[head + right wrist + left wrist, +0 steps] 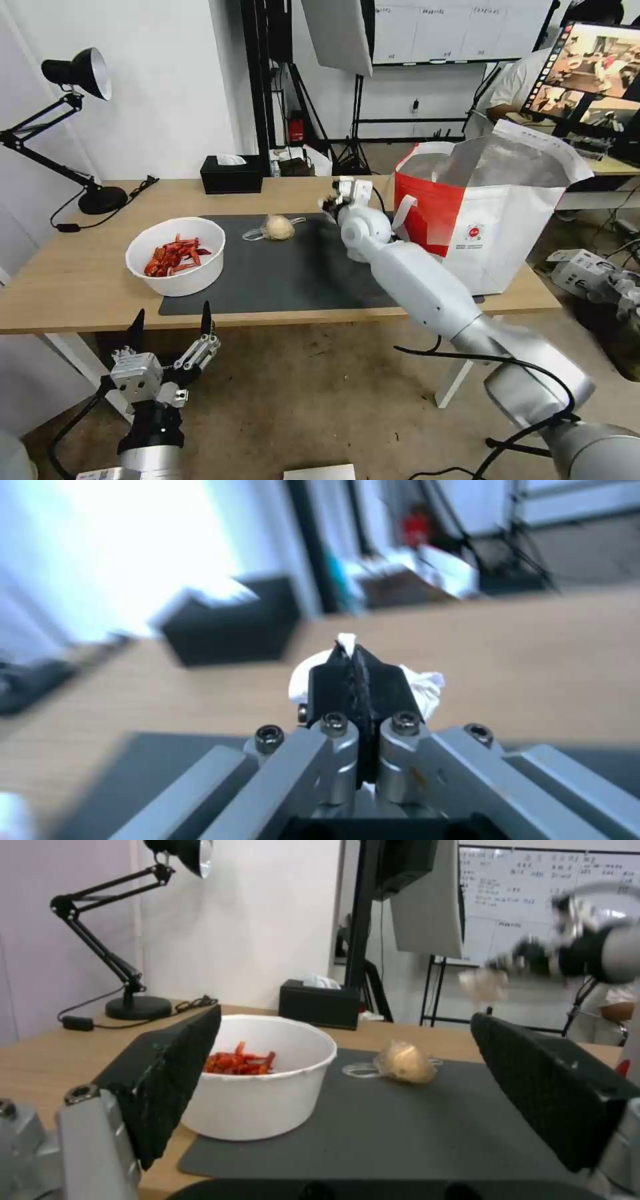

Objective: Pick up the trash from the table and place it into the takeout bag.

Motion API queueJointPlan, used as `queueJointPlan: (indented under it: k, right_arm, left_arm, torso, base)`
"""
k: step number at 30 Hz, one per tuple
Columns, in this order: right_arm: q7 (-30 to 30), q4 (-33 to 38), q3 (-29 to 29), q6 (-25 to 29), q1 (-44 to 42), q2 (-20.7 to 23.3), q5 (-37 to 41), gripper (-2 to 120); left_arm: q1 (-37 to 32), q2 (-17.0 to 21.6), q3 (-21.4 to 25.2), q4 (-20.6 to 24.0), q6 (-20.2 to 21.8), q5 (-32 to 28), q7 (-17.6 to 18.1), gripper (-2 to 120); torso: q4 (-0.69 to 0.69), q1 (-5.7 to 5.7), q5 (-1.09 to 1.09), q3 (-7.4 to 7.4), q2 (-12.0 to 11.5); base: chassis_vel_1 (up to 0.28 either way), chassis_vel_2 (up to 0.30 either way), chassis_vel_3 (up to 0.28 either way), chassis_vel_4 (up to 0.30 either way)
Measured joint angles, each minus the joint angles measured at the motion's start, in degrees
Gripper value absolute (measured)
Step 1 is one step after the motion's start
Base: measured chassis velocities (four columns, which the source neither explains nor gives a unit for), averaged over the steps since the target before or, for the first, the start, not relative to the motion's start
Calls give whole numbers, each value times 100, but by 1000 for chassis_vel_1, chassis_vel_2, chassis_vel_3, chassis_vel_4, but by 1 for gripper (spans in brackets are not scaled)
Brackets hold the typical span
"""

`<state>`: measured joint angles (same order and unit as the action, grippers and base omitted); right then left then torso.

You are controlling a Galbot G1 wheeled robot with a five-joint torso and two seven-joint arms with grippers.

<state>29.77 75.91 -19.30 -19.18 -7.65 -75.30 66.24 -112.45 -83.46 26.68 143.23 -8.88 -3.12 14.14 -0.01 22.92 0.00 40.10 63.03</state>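
The right arm is seen stretched forward and leftward across the table, its gripper (357, 667) raised at the far end, jaws clamped together on a crumpled white tissue (420, 687). The left arm is held at the near left, in front of the table edge, its gripper (172, 323) pointed forward with black fingers (170, 1075) spread wide apart.

Light wood-grain surface (80, 280), matt dark grey mat (293, 273), smooth white bowl (177, 257), foil-lined takeout bag (487, 227), crumpled white tissue (420, 687)
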Motion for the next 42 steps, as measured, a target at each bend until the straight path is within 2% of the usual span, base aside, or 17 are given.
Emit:
queueJointPlan:
  k: [3, 6, 10, 13, 14, 17, 18, 21, 22, 24, 28, 31, 36, 38, 39, 41, 42]
  right_arm:
    - [87, 500, -101, 0, 227, 90, 257, 0]
    - [504, 1247, -129, -77, 678, 326, 663, 0]
    - [770, 1594, -48, -296, 955, 585, 814, 0]
    - [1376, 2002, 174, -610, 1279, 1044, 1167, 0]
    - [1376, 2002, 174, -610, 1279, 1044, 1167, 0]
    - [1883, 2411, 340, -782, 1328, 1709, 1377, 0]
    - [1883, 2411, 340, -782, 1328, 1709, 1377, 0]
    - [2461, 2905, 671, -1032, 1013, 2660, 1789, 0]
    - [2461, 2905, 671, -1032, 1013, 2660, 1789, 0]
    - [2648, 3243, 968, -1141, 607, 3260, 2043, 0]
    - [2617, 3703, 1444, -1230, -272, 4022, 2147, 0]
    - [2475, 3807, 1684, -1163, -596, 4180, 2158, 10]
    - [2396, 3679, 2004, -934, -728, 4104, 2425, 30]
    - [2336, 3675, 2063, -887, -772, 4100, 2430, 33]
    - [2189, 3724, 2149, -783, -859, 4112, 2416, 40]
    - [2039, 3806, 2203, -697, -933, 4136, 2365, 43]
    - [1619, 4042, 2265, -527, -1082, 4232, 2182, 48]
  left_arm:
    - [13, 9, 2, 0, -17, 0, 0, 100]
    - [41, 34, 3, 0, -32, 0, 0, 100]
    - [110, 76, 11, 1, -14, -65, 0, 100]
    - [230, 123, 73, 0, 97, -234, 1, 100]
    - [230, 123, 73, 0, 97, -234, 1, 100]
    - [272, 123, 158, 0, 115, -331, 1, 100]
    - [272, 123, 158, 0, 115, -331, 1, 100]
    - [334, 157, 265, 0, 116, -428, -1, 100]
    - [334, 157, 265, 0, 116, -428, -1, 100]
    - [342, 172, 284, 1, 116, -441, -6, 100]
    - [337, 170, 233, 1, 114, -427, -13, 100]
    - [330, 170, 183, 1, 114, -403, -14, 100]
    - [253, 163, 82, 1, 39, -279, -14, 100]
    - [229, 159, 58, 1, 19, -251, -15, 100]
    - [208, 153, 33, 1, 3, -221, -16, 100]
    - [195, 149, 19, 1, -2, -205, -16, 100]
    - [177, 147, 2, 1, -5, -195, -16, 100]
  torso:
    - [2, 0, 0, 0, 0]
    - [2, 0, -1, 0, 0]
    - [1, 0, 0, 0, 0]
    - [1, 0, 0, 0, 0]
    - [1, 0, 0, 0, 0]
    - [2, 0, 1, 0, 0]
    - [2, 0, 1, 0, 0]
    - [-1, 0, 4, 0, 0]
    - [-1, 0, 4, 0, 0]
    - [-2, 0, 2, 0, 0]
    - [-4, -1, 4, -1, 0]
    - [-4, 0, 4, -1, 0]
    - [4, 0, -1, 0, 0]
    - [3, 0, -1, 0, 0]
    - [2, 0, 0, 1, 0]
    - [1, 0, 1, 0, 0]
    - [1, 0, 1, 0, 0]
  base:
    - [0, 0, 0, 0]
    - [0, 0, 0, 0]
    - [0, 0, 0, 0]
    - [0, 0, 0, 0]
    - [0, 0, 0, 0]
    - [0, 0, 0, 0]
    - [0, 0, 0, 0]
    - [0, 0, 0, 0]
    - [0, 0, 0, 0]
    - [0, 0, 0, 0]
    - [0, 0, 0, 0]
    - [0, 0, 0, 0]
    - [0, 0, 0, 0]
    - [0, 0, 0, 0]
    - [0, 0, 0, 0]
    - [0, 0, 0, 0]
    - [0, 0, 0, 0]
